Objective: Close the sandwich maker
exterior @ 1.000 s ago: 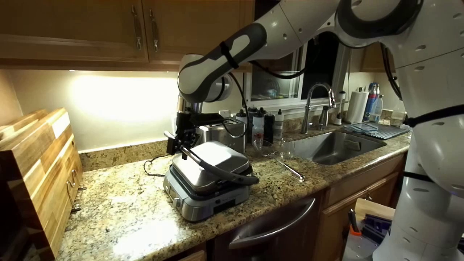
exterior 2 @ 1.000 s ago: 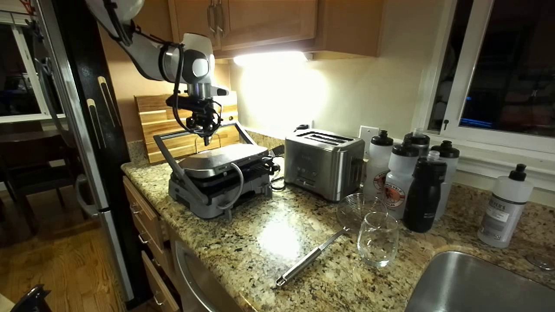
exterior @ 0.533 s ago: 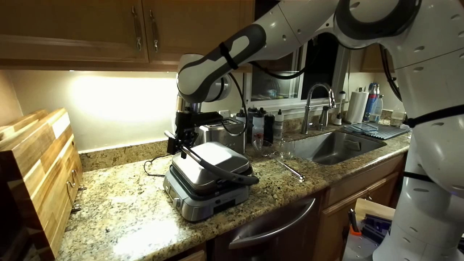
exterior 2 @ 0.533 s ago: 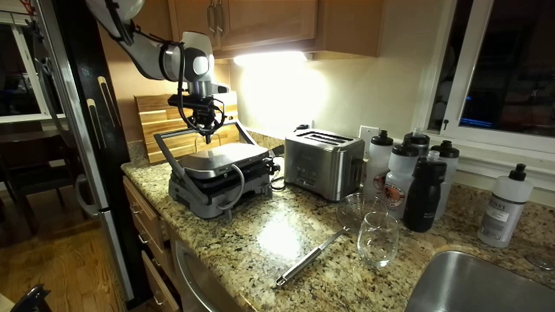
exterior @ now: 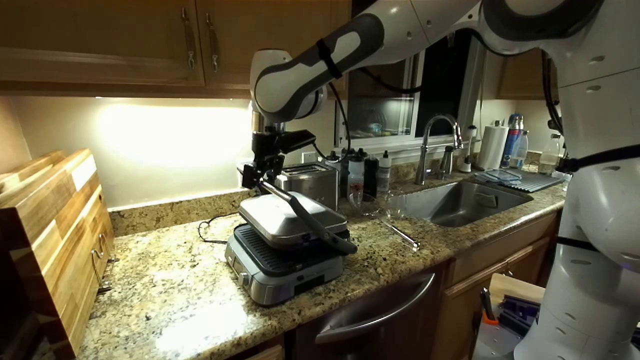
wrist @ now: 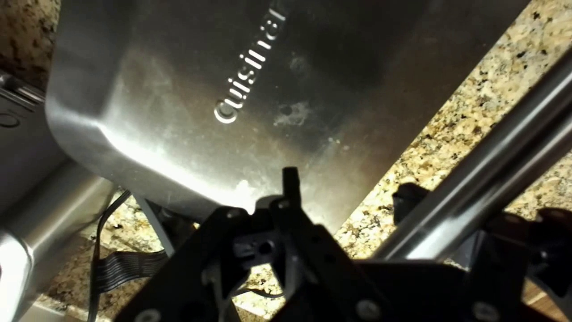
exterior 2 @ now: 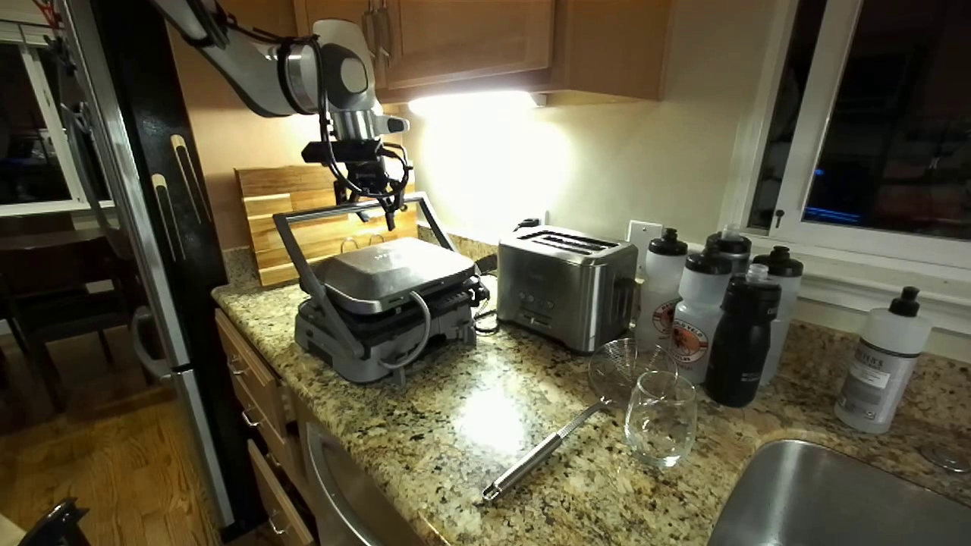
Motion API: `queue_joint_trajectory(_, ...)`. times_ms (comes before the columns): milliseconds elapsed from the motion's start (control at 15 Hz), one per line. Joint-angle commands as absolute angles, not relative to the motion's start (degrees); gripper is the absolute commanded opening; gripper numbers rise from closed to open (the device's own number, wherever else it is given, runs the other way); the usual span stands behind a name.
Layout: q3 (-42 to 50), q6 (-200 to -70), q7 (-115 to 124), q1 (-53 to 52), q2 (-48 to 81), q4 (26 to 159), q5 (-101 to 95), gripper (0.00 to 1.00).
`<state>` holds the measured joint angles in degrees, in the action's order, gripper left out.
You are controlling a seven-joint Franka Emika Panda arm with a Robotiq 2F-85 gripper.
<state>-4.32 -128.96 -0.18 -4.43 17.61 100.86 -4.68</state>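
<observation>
The silver-grey sandwich maker (exterior: 287, 265) stands on the counter and shows in both exterior views, also here (exterior 2: 379, 326). Its lid (exterior: 292, 220) is raised off the dark ridged lower plate (exterior: 252, 242), leaving a gap. The handle bar (exterior 2: 334, 213) stands up above the lid. My gripper (exterior 2: 377, 220) is at the handle bar, with its fingers on either side of it. In the wrist view the gripper (wrist: 350, 185) is open; one fingertip (wrist: 291, 181) is over the lid and the other shows partly behind the bar (wrist: 473, 174). Any finger contact with the bar is hidden.
A silver toaster (exterior 2: 569, 288) stands beside the sandwich maker. Bottles (exterior 2: 705, 318), a glass (exterior 2: 660, 421) and a strainer (exterior 2: 546, 455) are on the counter near the sink (exterior 2: 842, 500). Wooden boards (exterior: 60, 240) stand on its far side. Cabinets (exterior: 175, 45) hang above.
In the last half second my gripper has moved up, the handle bar has risen with it, and the lid has lifted, baring more of the lower plate. Before that almost nothing moved.
</observation>
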Motion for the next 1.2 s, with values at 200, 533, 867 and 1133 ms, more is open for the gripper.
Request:
queue_joint_trajectory(200, -4.25, -127.12, -5.39, -3.29, 14.86, 102.14, -2.76, 0.99)
queue_joint_trajectory(533, -5.10, -126.88, -8.14, -3.39, 15.54, 101.46, 0.82, 1.00)
queue_joint_trajectory(867, -5.13, -126.54, -9.64, -3.09, 15.11, 101.45, 1.10, 1.00)
queue_joint_trajectory(1133, -3.48, -125.71, -8.83, -2.69, 12.55, 102.09, -1.43, 1.00)
